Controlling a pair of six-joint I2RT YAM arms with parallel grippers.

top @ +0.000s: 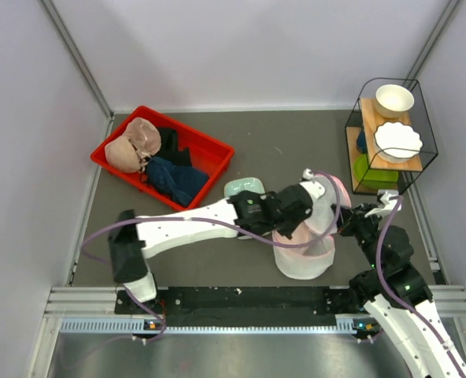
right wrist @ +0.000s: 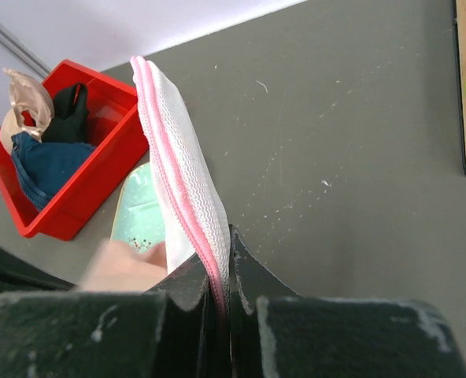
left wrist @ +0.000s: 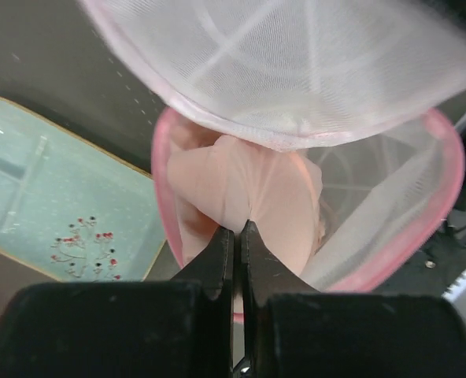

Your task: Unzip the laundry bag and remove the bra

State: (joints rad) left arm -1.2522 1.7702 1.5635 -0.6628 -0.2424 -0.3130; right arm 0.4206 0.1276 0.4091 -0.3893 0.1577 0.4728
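The laundry bag (top: 304, 260) stands open at the front middle of the table, and its mesh lid (top: 333, 197) is lifted on the right. My right gripper (top: 345, 218) is shut on the lid's pink zipper edge (right wrist: 187, 189), with my right gripper's jaws (right wrist: 223, 266) pinching the mesh. My left gripper (top: 296, 230) reaches into the bag's mouth. In the left wrist view my left gripper (left wrist: 237, 230) is shut on a fold of the pale pink bra (left wrist: 249, 185), which lies inside the bag's pink rim (left wrist: 453, 169). The bra shows as a blurred peach patch (right wrist: 123, 264) in the right wrist view.
A mint green tray (top: 243, 187) lies just left of the bag and also shows in the left wrist view (left wrist: 52, 197). A red bin (top: 209, 151) at the back left holds a tan padded garment (top: 134, 143), a black garment and a dark blue cloth (top: 174, 179). A wire rack (top: 390, 134) with white bowls stands at the back right.
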